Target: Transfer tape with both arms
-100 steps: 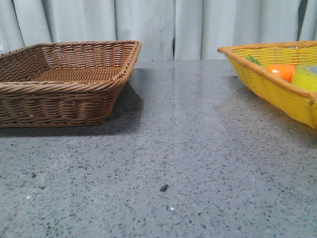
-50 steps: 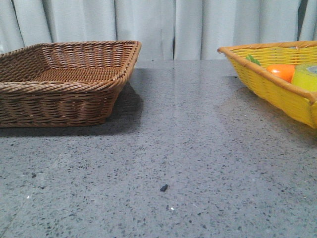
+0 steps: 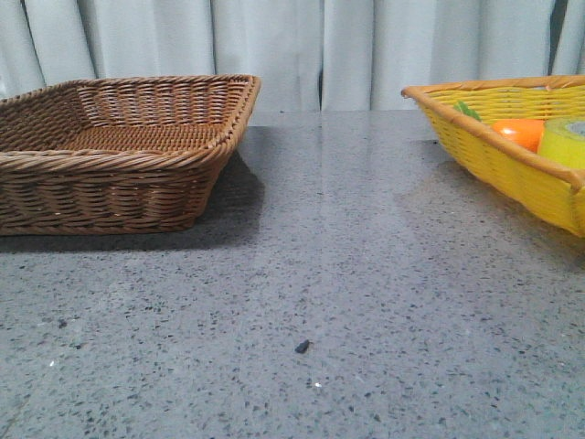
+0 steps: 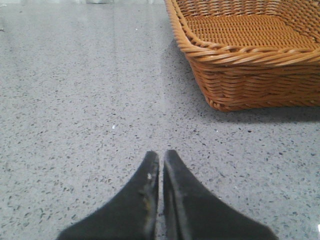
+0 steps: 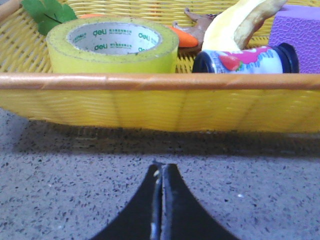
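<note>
We are at the very start: the tape [image 5: 112,44] lies flat in the yellow wicker basket [image 5: 150,107] at the right edge of the table [image 3: 347,274], beside an orange carrot toy [image 5: 181,37], a small printed bottle [image 5: 245,59], a banana [image 5: 235,25] and a purple block [image 5: 296,30]. Nothing is grasped yet. Our right hand [image 5: 160,172] rests low over the table just outside the basket's near rim, its fingers pressed together and empty. Our left hand [image 4: 160,160] is likewise pressed together and empty, near the brown wicker basket [image 4: 250,60] at the left edge.

The step in hand, we judge, is the right arm's reach for the roll. Next we need to spread the right fingers, lift over the rim, and come down on the roll's wall without catching the bottle just beside it.
</note>
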Robot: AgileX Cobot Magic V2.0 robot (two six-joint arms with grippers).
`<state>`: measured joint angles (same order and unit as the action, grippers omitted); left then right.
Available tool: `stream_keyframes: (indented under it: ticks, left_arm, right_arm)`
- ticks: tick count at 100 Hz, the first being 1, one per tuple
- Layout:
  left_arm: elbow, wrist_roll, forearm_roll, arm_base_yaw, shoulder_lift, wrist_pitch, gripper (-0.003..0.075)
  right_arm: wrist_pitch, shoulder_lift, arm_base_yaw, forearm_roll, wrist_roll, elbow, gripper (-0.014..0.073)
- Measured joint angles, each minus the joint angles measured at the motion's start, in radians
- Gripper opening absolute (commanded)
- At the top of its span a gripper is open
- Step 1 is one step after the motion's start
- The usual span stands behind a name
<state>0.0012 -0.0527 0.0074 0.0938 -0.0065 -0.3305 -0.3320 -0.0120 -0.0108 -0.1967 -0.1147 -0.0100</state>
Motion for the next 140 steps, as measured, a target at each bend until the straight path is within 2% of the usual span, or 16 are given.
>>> stream_keyframes:
  ticks: [47, 114, 132, 140]
  left_arm:
    - [0.0, 0.0, 0.0, 0.0, 0.0, 0.002, -0.0021]
    - [0.0, 0.0, -0.007, 0.0, 0.0, 0.12, -0.002]
    - [0.0, 0.0, -0.026, 0.0, 0.0, 0.223, -0.002]
    - [0.0, 0.0, -0.028, 0.0, 0.0, 0.29, -0.0021]
  right_arm:
    - [-0.002, 0.0, 0.0, 0.0, 0.0, 0.0, -0.006]
    - [0.042, 0.0, 0.0, 0.0, 0.0, 0.0, -0.006]
    - [0.069, 0.0, 0.0, 0.0, 0.0, 0.0, -0.006]
    - [0.139, 0.0, 0.0, 0.0, 0.0, 0.0, -0.006]
